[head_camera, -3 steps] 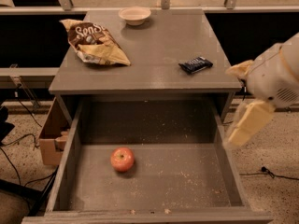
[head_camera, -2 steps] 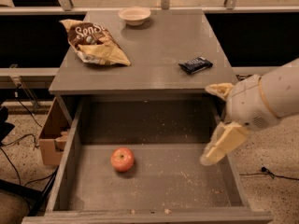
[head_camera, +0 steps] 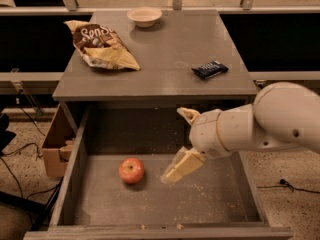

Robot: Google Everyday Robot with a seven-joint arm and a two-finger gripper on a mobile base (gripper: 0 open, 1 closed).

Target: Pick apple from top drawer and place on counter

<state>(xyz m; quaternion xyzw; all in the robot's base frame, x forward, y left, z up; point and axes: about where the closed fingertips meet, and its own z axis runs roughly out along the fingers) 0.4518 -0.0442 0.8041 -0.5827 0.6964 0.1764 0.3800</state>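
Note:
The apple [head_camera: 131, 170], red-orange with yellowish patches, lies on the floor of the open top drawer [head_camera: 210, 204], left of its middle. My gripper [head_camera: 172, 145] reaches in from the right over the drawer, a little right of the apple and above it, not touching it. Its two pale fingers [head_camera: 183, 165] are spread apart and hold nothing. The grey counter [head_camera: 170, 54] is the cabinet top behind the drawer.
On the counter lie a chip bag [head_camera: 102, 45] at the left, a pale bowl [head_camera: 144, 16] at the back, and a dark snack bar [head_camera: 210, 69] at the right. A cardboard box [head_camera: 54, 146] stands left of the drawer. My arm [head_camera: 270, 124] covers the drawer's right side.
My gripper has moved left from outside the drawer's right wall to over the drawer floor, nearer the apple. The apple has not moved.

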